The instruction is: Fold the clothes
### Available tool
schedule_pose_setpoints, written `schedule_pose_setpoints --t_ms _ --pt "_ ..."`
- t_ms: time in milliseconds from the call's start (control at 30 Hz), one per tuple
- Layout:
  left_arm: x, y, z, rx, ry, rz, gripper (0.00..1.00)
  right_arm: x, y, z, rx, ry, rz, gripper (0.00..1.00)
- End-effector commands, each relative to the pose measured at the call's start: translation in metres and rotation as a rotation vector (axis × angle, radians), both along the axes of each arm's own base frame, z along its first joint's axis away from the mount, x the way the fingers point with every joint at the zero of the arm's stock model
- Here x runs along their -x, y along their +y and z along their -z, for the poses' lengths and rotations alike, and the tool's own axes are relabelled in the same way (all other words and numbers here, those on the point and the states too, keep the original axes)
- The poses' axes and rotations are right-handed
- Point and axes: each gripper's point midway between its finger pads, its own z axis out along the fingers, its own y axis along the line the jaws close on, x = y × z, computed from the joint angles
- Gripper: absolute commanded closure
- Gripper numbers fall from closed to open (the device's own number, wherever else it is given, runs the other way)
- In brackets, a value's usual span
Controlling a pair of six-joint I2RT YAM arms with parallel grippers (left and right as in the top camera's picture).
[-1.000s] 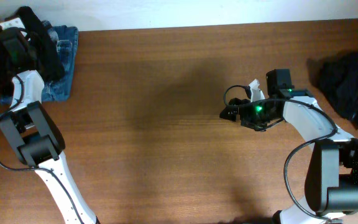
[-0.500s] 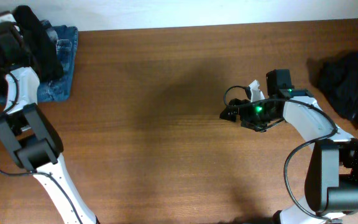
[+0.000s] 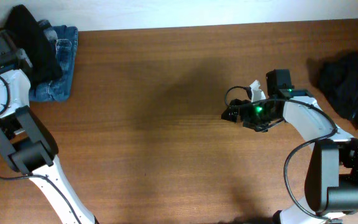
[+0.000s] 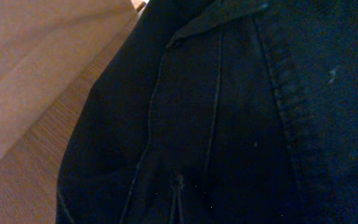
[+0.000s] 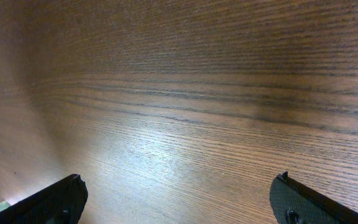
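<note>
One of the clothes, a black garment (image 3: 35,36), lies on folded blue jeans (image 3: 59,68) at the table's far left corner. It fills the left wrist view as dark seamed cloth (image 4: 229,112). My left gripper (image 3: 4,46) sits at its left edge, shut; its fingers are lost against the black, so I cannot tell if cloth is pinched. More black clothes (image 3: 350,81) lie crumpled at the far right. My right gripper (image 3: 230,113) hovers right of the table's middle, open (image 5: 178,186), with bare wood between its fingers.
The brown wooden table (image 3: 154,124) ends at a pale wall along the back edge. The right arm's base (image 3: 263,223) stands at the front right. The left arm's links (image 3: 23,143) stand at the front left.
My left gripper has slid left and slightly toward the front, off the middle of the black garment, and closed a little more. The right arm has not moved.
</note>
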Motion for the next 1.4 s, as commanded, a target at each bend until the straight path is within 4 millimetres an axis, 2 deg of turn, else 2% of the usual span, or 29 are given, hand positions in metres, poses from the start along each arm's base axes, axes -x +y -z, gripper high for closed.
schedule_pose_setpoints --t_ms 0,67,133,233,333,367,400,433,533,667,800,867,900,933,967,1000,1033,1133,1200,1300,1367 --pt "0.009 -0.002 0.058 0.046 0.092 -0.011 0.98 0.003 0.000 0.004 0.008 0.011 -0.001 0.01" --pt "0.004 -0.001 0.047 0.033 0.061 -0.009 0.98 0.003 0.000 0.004 0.007 0.012 -0.001 0.01" --pt "-0.004 -0.001 0.022 0.008 0.004 -0.004 0.97 0.003 0.000 0.004 0.007 0.013 -0.001 0.01" --pt "-0.021 -0.009 -0.047 -0.055 -0.147 0.017 0.92 0.003 0.000 0.004 0.007 0.014 -0.001 0.01" --pt "-0.037 -0.029 -0.112 -0.112 -0.300 0.053 0.91 0.003 0.000 0.004 0.008 0.014 -0.001 0.01" --pt "-0.043 -0.040 -0.128 -0.125 -0.341 0.071 0.91 0.003 0.000 0.004 0.008 0.014 -0.001 0.01" --pt "-0.047 -0.048 -0.134 -0.130 -0.361 0.084 0.89 0.003 0.000 0.004 0.008 0.014 0.000 0.01" --pt "-0.051 -0.056 -0.137 -0.132 -0.371 0.097 0.87 0.003 0.000 0.004 0.008 0.014 -0.001 0.01" --pt "-0.062 -0.075 -0.125 -0.101 -0.366 0.158 0.86 0.003 0.000 0.004 0.008 0.014 -0.001 0.01" --pt "-0.069 -0.072 -0.094 -0.088 -0.340 0.163 0.83 0.003 0.000 0.004 0.008 0.014 -0.001 0.01" --pt "-0.071 -0.063 -0.034 -0.061 -0.265 0.150 0.83 0.003 0.000 0.004 0.008 0.014 -0.001 0.01" --pt "-0.068 -0.058 0.012 -0.037 -0.203 0.142 0.82 0.003 0.000 0.004 0.008 0.014 -0.001 0.01" --pt "-0.067 -0.059 0.027 -0.028 -0.180 0.141 0.81 0.003 0.000 0.004 0.008 0.014 -0.001 0.01" --pt "-0.063 -0.060 0.055 -0.008 -0.129 0.141 0.81 0.003 0.000 0.004 0.008 0.015 -0.001 0.01" --pt "-0.059 -0.064 0.074 0.010 -0.088 0.144 0.81 0.003 0.000 0.004 0.008 0.014 -0.001 0.02" --pt "-0.058 -0.066 0.080 0.015 -0.074 0.146 0.81 0.003 0.000 0.004 0.008 0.015 0.000 0.01" --pt "-0.058 -0.067 0.081 0.016 -0.072 0.147 0.82 0.003 0.000 0.004 0.008 0.015 0.000 0.01" --pt "-0.066 -0.069 0.057 -0.006 -0.126 0.154 0.81 0.003 0.000 0.004 0.008 0.014 -0.001 0.01" --pt "-0.072 -0.068 0.021 -0.032 -0.193 0.157 0.82 0.003 0.000 0.004 0.008 0.015 -0.001 0.01" --pt "-0.076 -0.067 -0.048 -0.076 -0.305 0.158 0.83 0.003 0.000 0.004 0.008 0.015 0.000 0.01" --pt "-0.075 -0.067 -0.076 -0.095 -0.354 0.159 0.83 0.003 0.000 0.004 0.008 0.014 0.000 0.01"
